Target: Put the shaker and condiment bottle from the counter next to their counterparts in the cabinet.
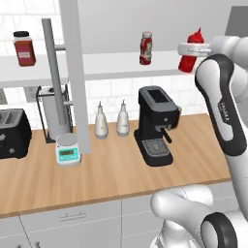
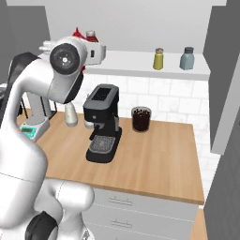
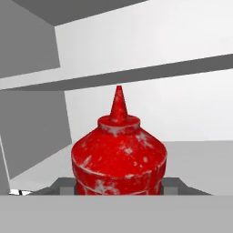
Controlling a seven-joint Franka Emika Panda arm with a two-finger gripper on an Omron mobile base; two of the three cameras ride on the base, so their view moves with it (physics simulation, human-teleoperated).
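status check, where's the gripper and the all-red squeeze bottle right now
Gripper shut on the all-red cone-nozzle squeeze bottle, up at the white cabinet shelf. Labelled red sauce bottle stands apart to its left. Yellow-green shaker already beside the pale blue one. Nothing blocking.

Flat, even rendered light, bright throughout, with no visible lamp. Shadows are soft and weak: a faint dark patch lies on the tabletop (image 1: 116, 169) under the coffee machine (image 1: 156, 125), and the wall under the shelf (image 1: 111, 65) is slightly greyer. No glare; the white arm (image 1: 224, 101) carries only gentle shading along its curves. Edges are a little jagged and soft from low resolution, most of all on small things such as the scale (image 1: 68, 150). Straight lines stay straight to the borders. In the hand view the red bottle (image 3: 119, 159) is close yet sharp, its mottled white flecks clear, against plain grey and white panels.
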